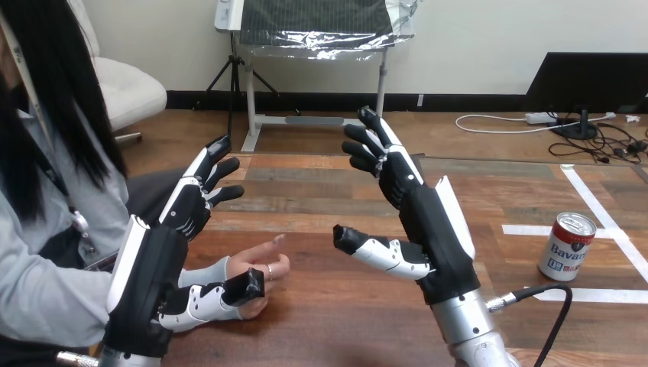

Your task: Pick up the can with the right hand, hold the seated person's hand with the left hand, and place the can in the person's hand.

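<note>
Red-and-white drink can (567,246) stands upright on the wooden table (328,321), well right of the right hand (428,229), which is spread and empty. Probably light, stiff and slick: grip mid-wall from the side. Bare tabletop lies between them. Left hand (164,260), relaxed, hangs over the person's hand (256,267); contact unclear

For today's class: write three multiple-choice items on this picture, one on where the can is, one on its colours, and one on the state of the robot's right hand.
1. Where is the can?
A on the table, at the view's right
B on a chair
C inside a box

2. Its colours?
A blue and yellow
B red and white
C all green

3. The right hand is:
A shut on the can
B open, holding nothing
C flat on the table

Answers:
1 A, it stands upright on the wood.
2 B, red top, white body.
3 B, its straight fingers are raised, apart from the can.
</note>
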Motion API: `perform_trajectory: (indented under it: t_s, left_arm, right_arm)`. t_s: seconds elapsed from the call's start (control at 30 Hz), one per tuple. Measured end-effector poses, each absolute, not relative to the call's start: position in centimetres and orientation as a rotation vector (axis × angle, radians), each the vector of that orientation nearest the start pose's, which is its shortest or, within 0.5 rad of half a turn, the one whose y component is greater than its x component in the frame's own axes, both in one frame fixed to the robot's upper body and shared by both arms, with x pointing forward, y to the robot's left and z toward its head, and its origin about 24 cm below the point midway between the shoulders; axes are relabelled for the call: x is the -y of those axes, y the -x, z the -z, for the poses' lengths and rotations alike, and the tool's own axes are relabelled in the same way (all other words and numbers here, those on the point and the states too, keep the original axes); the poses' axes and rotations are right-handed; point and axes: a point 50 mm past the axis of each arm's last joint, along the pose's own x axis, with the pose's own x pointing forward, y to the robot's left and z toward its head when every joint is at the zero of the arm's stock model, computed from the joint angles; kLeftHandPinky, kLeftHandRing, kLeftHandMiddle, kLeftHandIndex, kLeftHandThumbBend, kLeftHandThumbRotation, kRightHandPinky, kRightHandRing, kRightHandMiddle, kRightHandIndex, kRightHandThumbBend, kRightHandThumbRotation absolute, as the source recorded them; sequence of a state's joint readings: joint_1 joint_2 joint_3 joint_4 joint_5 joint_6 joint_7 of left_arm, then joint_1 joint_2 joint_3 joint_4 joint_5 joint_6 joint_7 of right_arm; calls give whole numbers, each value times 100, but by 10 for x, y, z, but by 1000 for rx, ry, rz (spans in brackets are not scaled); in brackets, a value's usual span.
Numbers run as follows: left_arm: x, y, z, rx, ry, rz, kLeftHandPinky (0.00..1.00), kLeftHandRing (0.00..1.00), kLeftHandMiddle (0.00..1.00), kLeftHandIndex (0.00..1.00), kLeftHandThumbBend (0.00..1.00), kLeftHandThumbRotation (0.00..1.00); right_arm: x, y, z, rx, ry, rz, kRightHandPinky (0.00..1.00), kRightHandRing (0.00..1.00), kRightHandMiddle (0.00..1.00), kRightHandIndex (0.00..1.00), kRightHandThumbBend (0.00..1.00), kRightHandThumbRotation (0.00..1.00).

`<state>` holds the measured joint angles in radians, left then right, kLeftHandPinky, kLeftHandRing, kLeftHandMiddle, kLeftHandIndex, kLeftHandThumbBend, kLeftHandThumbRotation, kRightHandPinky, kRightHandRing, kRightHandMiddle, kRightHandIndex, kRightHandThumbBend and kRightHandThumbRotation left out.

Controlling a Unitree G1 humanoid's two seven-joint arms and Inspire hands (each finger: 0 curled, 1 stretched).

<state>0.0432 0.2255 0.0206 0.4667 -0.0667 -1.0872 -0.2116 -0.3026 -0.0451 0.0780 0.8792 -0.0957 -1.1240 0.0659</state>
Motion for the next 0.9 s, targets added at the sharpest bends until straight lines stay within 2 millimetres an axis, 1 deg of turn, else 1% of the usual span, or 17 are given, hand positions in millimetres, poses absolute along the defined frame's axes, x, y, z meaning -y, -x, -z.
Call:
perform_trajectory:
  t_s: [0.47, 0.9]
  left_arm:
    - [-197, -207, -34, 559, -269, 200, 79, 90, 95, 93, 100, 70]
    - [-198, -208, -35, 561, -265, 199, 81, 92, 96, 94, 100, 69]
  right_arm:
    - [120, -265, -23, 514, 118, -279, 89, 88, 91, 97, 100, 58]
    - [122, -265, -22, 508, 120, -273, 88, 88, 90, 97, 100, 58]
